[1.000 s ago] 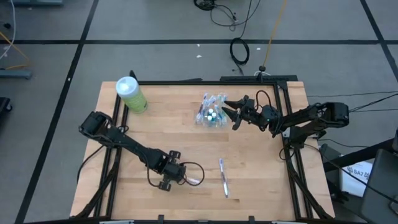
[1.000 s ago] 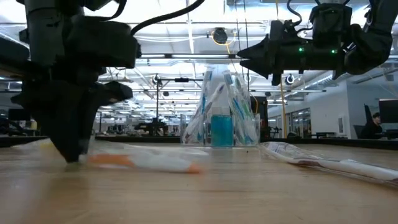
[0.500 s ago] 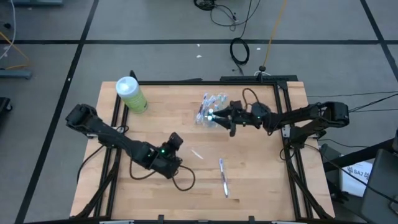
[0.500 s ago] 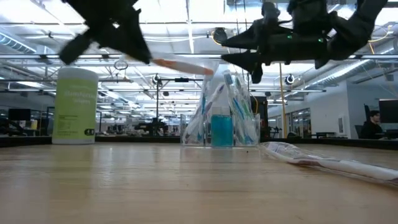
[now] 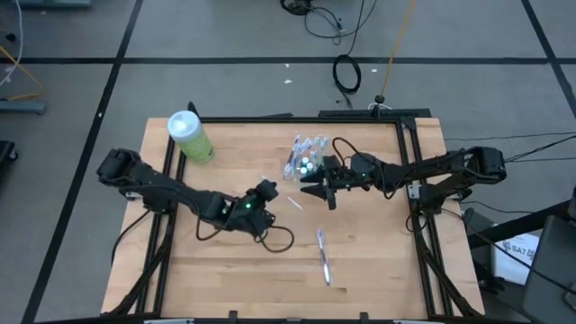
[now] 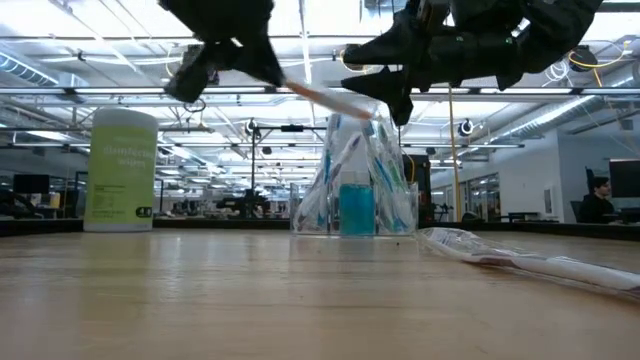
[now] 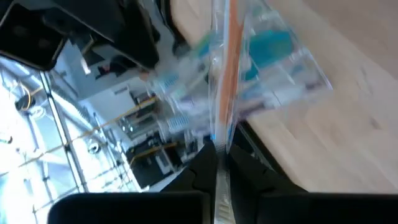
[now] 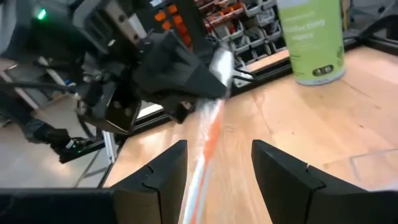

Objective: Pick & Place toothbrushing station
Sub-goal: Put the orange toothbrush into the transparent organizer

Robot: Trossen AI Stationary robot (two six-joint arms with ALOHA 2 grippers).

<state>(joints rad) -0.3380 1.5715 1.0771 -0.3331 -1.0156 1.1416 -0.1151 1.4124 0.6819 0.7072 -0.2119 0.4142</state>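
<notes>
The left pincer [image 5: 266, 192] sits near the middle of the high view, lifted clear of the counter [image 5: 378, 261], and is clamped on one end of a wrapped toothbrush [image 5: 290, 202] with an orange handle. In that view the toothbrush's long axis runs from the pincer toward the right and slightly down the frame, so its free end points just below the right pincer [image 5: 317, 187], which lies just to the right of it. In the right wrist view the orange streak of the wrapped toothbrush [image 8: 207, 144] comes straight in between the right pincer's two fingers [image 8: 157, 172], which stand well apart on either side of it without visibly touching it. The coming move looks like a hand-over, and it would turn on the right fingers closing across that axis.

The clear cup [image 5: 307, 159], already bristling with toothbrushes, stands just above and slightly left of the right pincer in the high view, so the right arm is the nearer one to it. Another wrapped toothbrush [image 5: 322, 255] lies flat on the counter below centre. The left arm reaches in low from the left edge, elbow bent; the right arm stretches nearly level from the right edge.
</notes>
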